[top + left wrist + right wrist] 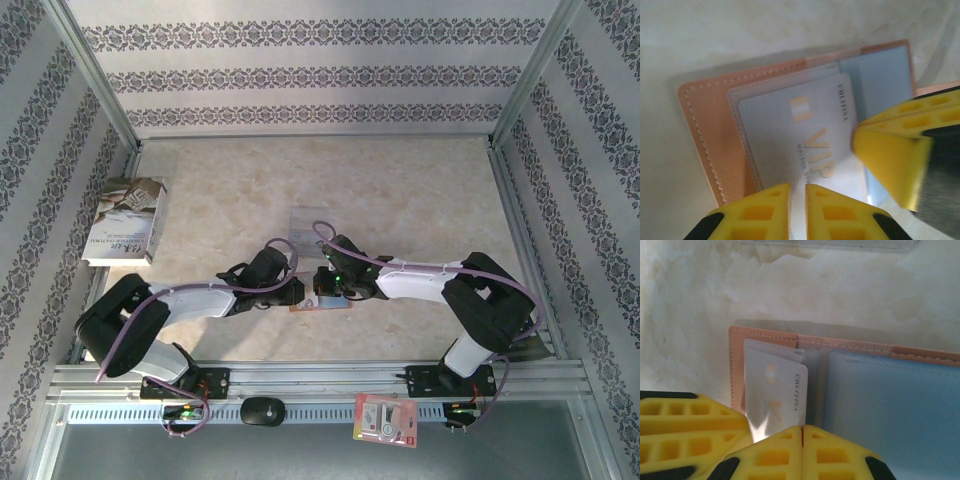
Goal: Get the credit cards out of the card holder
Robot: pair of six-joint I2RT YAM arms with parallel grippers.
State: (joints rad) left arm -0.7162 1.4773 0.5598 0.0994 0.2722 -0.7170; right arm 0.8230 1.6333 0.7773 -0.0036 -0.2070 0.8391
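Nearest the arm bases, well to the near side of the card holder (330, 308), a red-and-white packet (385, 420) lies by itself.

The card holder lies open and flat on the table (420, 190), and both grippers meet over it.

- **Left gripper (797, 210):** the fingers stand at a narrow slit over the near end of the credit card (805, 135). That edge is not yet nipped.
- **Right gripper (802, 442):** the pads are pressed together and hold nothing. The tip sits by the grey-blue lining (900, 410), just beside the card.

One credit card is seen, its far end sleeved in the holder's pocket on the left gripper's side. Its lettering runs toward the left fingers, so its long axis is judged to be in line with that gripper's reach. The left arm is the nearer. A straight pull back out of the holder should free the card.

Beyond the holder lies a clear sleeve (300, 220).
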